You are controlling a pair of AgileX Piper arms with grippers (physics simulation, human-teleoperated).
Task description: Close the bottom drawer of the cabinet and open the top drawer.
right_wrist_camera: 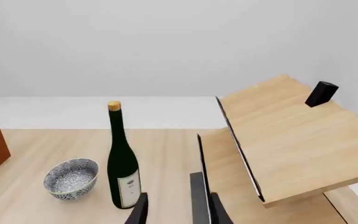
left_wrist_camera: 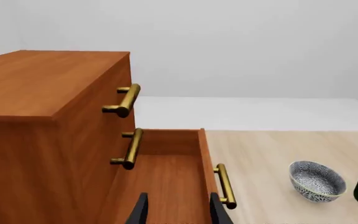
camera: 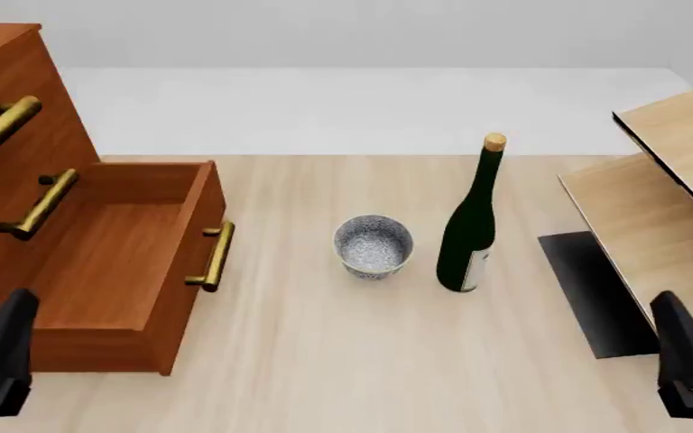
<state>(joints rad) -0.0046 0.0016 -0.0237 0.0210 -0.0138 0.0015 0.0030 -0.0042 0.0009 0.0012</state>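
Bottom drawer (camera: 118, 262) open, grippers seemingly idle

Eyes on the dark green bottle (right_wrist_camera: 122, 163), standing low and left of centre in the right wrist view: it wears a pale label (right_wrist_camera: 129, 187) with faint dark marks across it, but they are too small and blurred to make out as words. Over in the front view the same bottle sits right of centre, its label only a pale sliver at the base, and again nothing reads. The rest of the scene, in all three views, carries no lettering, number, brand or sign.
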